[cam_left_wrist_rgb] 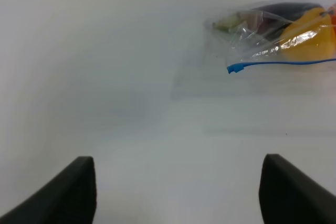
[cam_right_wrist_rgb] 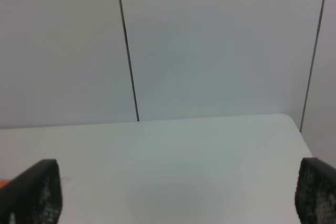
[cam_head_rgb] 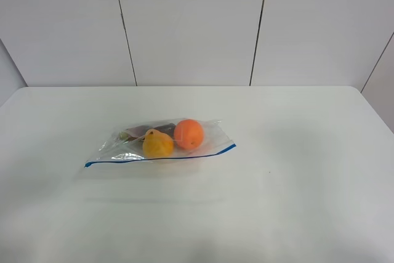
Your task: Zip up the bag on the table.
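Observation:
The clear zip-top bag (cam_head_rgb: 161, 143) lies flat on the white table (cam_head_rgb: 295, 170), left of the middle, with its thin blue zip strip (cam_head_rgb: 159, 157) along the near edge. An orange fruit (cam_head_rgb: 188, 133) and a yellow fruit (cam_head_rgb: 158, 144) show through it. The left wrist view shows the bag's left end (cam_left_wrist_rgb: 273, 38) and the blue strip (cam_left_wrist_rgb: 278, 63) some way beyond my left gripper (cam_left_wrist_rgb: 177, 192), which is open and empty. My right gripper (cam_right_wrist_rgb: 178, 192) is open and empty, over bare table and facing the back wall. Neither gripper shows in the exterior view.
A white panelled wall (cam_head_rgb: 191, 23) rises behind the table's far edge. The table's right far corner (cam_right_wrist_rgb: 287, 116) shows in the right wrist view. An orange sliver (cam_right_wrist_rgb: 2, 183) shows at that view's edge.

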Controlling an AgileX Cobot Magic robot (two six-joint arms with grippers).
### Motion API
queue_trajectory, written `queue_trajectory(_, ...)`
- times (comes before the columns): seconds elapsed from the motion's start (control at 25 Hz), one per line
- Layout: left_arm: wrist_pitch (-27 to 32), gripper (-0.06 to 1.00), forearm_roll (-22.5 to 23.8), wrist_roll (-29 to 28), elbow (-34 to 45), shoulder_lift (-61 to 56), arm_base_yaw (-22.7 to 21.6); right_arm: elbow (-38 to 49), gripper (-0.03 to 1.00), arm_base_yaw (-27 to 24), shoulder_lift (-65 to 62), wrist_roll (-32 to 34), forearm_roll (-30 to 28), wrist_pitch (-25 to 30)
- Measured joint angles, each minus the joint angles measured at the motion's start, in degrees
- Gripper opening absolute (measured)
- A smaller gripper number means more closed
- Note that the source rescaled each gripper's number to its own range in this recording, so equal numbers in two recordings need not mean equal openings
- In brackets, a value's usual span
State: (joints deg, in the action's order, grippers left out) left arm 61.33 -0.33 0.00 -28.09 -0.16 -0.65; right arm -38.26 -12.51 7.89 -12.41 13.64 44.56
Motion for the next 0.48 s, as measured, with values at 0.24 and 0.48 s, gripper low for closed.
queue_trajectory(0.24,0.0,0.71,0.0,0.0,0.0,0.0,0.0,0.0,1.00,0.0,-3.7,3.9,-1.9,1.3)
queue_trajectory(0.48,0.0,0.71,0.0,0.0,0.0,0.0,0.0,0.0,1.00,0.0,-8.0,10.2,-7.8,7.0)
